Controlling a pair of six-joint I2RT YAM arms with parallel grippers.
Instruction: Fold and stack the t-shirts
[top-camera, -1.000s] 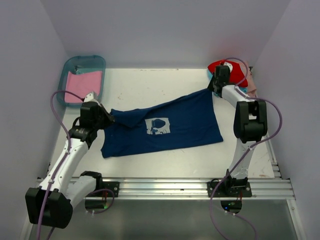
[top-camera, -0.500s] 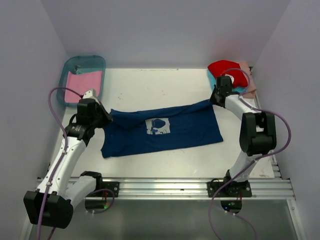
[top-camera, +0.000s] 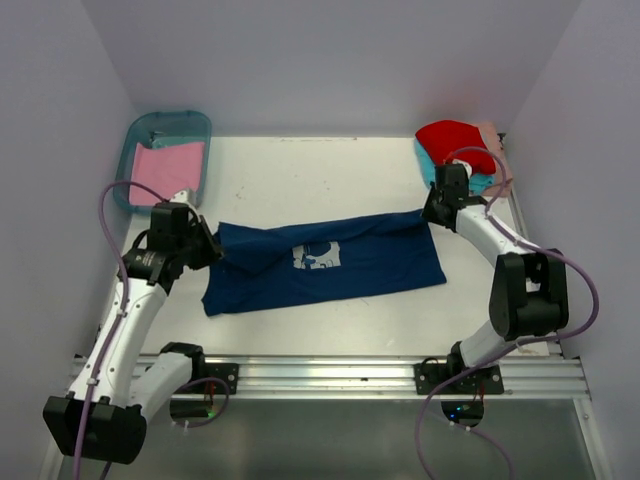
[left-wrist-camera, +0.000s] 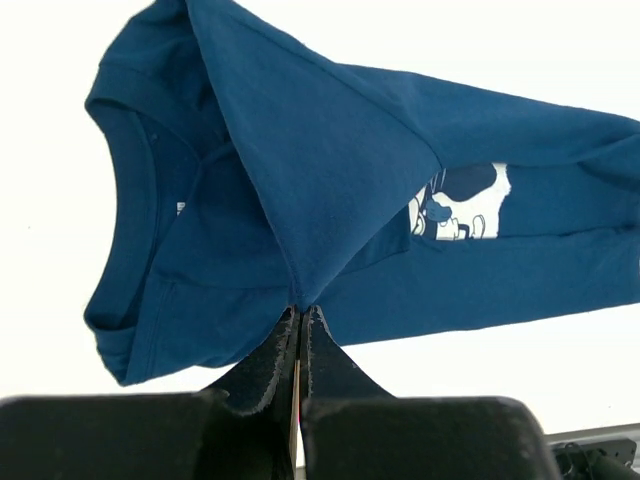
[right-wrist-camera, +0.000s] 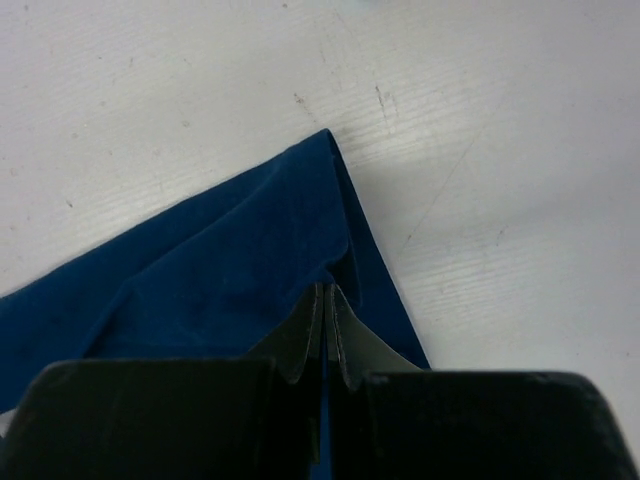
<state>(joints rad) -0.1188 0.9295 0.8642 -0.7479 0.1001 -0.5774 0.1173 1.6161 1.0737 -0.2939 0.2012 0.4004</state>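
Note:
The navy blue t-shirt (top-camera: 330, 262) with a pale print lies across the middle of the table, its far edge lifted and folded toward the near side. My left gripper (top-camera: 212, 250) is shut on its far left corner; the left wrist view shows the cloth (left-wrist-camera: 330, 170) hanging from the closed tips. My right gripper (top-camera: 432, 208) is shut on the far right corner, the cloth (right-wrist-camera: 230, 270) pinched between the tips. A pink shirt (top-camera: 168, 165) lies in the bin. Red (top-camera: 452, 138), teal and peach shirts are piled at the back right.
A teal translucent bin (top-camera: 150, 130) stands at the back left corner. The pile of shirts sits just behind the right gripper. White walls enclose the table on three sides. A metal rail (top-camera: 330, 375) runs along the near edge.
Both grippers have drawn the shirt's far edge toward the near side. The visible navy area is narrower and the fold now covers part of the print. More of the red shirt shows.

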